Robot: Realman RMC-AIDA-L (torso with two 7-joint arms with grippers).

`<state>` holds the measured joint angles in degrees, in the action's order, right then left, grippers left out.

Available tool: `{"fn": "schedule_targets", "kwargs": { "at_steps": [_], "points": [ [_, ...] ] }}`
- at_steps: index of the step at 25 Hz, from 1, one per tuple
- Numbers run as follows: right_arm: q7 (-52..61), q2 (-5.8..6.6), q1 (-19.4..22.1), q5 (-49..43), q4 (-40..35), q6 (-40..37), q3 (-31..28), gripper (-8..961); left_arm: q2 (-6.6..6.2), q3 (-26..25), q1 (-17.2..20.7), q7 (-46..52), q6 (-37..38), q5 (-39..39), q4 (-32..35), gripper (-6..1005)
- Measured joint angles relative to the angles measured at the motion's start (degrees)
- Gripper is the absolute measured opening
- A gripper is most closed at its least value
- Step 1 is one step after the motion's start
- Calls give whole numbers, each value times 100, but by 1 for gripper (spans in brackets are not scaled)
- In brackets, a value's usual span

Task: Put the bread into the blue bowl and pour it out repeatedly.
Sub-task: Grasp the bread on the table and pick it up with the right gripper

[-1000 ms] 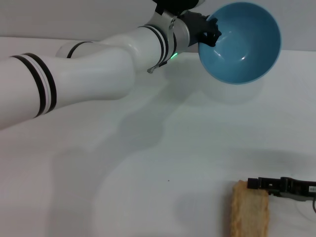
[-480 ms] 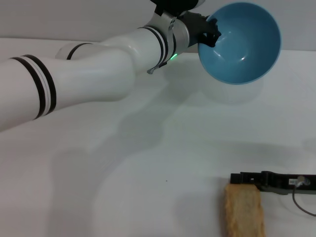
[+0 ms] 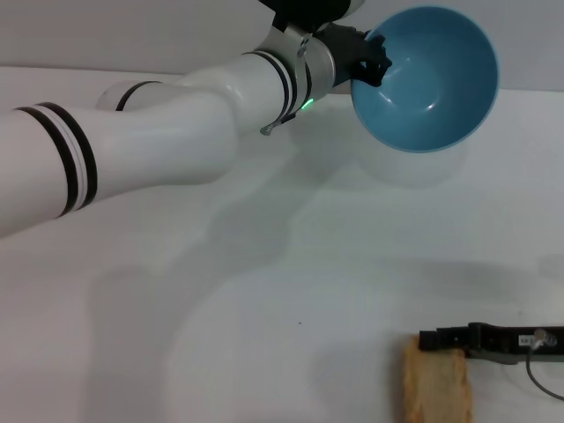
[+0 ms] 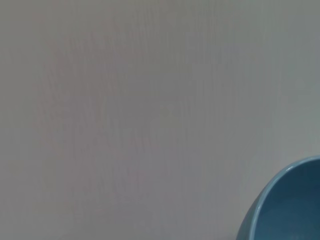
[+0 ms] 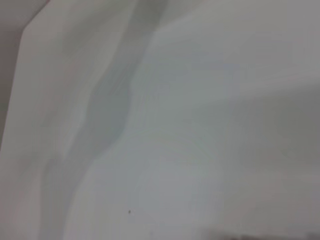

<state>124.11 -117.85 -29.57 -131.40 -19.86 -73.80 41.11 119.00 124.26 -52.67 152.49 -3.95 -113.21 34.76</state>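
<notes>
The blue bowl [image 3: 426, 77] is held up in the air at the back of the white table, tipped so its empty inside faces forward. My left gripper [image 3: 366, 60] is shut on the bowl's left rim. A piece of the bowl's rim [image 4: 280, 205] also shows in the left wrist view. The bread [image 3: 434, 388], plain tan side showing, is at the front right, cut off by the bottom of the head view. My right gripper [image 3: 458, 339] comes in from the right, its black fingers clamped across the loaf's far end. The right wrist view shows only bare table.
The white table [image 3: 264, 291] stretches across the head view. My left arm [image 3: 159, 141] reaches diagonally over its left and back part and casts a shadow on the middle. A thin cable [image 3: 539, 374] hangs under the right gripper.
The right gripper and the bread shifted a little to the left and then lower in the head view. The bowl and left arm barely moved.
</notes>
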Motion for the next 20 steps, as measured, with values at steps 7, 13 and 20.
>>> {"fn": "schedule_targets", "kwargs": {
  "at_steps": [7, 13, 20],
  "points": [
    [-342, -53, 56, 285, -381, -508, -67, 435, -5, 1, 3, 0, -1, 0, 4, -1],
    [-470, -45, 74, 634, -901, -921, -76, 284, -11, 1, 3, 0, 5, 0, -15, -2],
    [-617, -5, 210, 1367, -2111, -1359, -109, 196, -22, -12, -44, 0, 343, 0, -51, -2]
  ]
}}
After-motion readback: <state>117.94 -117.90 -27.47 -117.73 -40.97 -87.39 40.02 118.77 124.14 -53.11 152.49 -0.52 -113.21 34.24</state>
